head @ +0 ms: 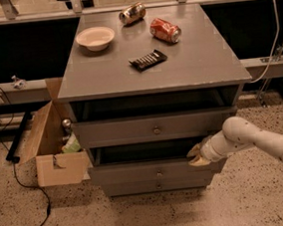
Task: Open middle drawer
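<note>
The grey cabinet has three drawers. The middle drawer point(137, 172), with a small round knob point(159, 173), stands pulled out a little, with a dark gap above its front. The top drawer point(133, 130) is also out a little, and the bottom drawer point(138, 188) is in. My gripper point(198, 155) is at the right end of the middle drawer's upper edge, reaching into the gap from the right. My white arm point(254, 139) comes in from the lower right.
On the cabinet top point(197, 64) lie a white bowl point(95, 38), a tipped brown can point(132, 13), a tipped red can point(165, 30) and a dark snack bar point(148, 60). An open cardboard box point(55, 148) stands on the floor at the left, with a cable point(23, 186) beside it.
</note>
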Robot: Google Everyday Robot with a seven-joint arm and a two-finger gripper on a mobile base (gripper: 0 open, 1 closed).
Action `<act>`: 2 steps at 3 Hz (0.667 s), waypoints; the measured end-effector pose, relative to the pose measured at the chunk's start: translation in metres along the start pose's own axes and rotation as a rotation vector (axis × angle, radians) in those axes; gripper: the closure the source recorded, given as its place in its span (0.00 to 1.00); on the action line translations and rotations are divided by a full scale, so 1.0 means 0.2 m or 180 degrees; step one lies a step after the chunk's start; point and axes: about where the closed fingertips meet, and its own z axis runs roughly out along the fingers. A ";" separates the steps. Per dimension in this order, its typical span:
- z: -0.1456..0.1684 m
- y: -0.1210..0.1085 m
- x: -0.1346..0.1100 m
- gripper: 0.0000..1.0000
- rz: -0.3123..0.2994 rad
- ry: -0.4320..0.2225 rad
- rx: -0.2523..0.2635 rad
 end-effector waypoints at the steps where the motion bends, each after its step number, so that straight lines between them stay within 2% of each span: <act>1: -0.03 0.02 -0.04 0.73 -0.0032 -0.0080 0.0062; 2: -0.03 0.02 -0.04 0.50 -0.0032 -0.0080 0.0062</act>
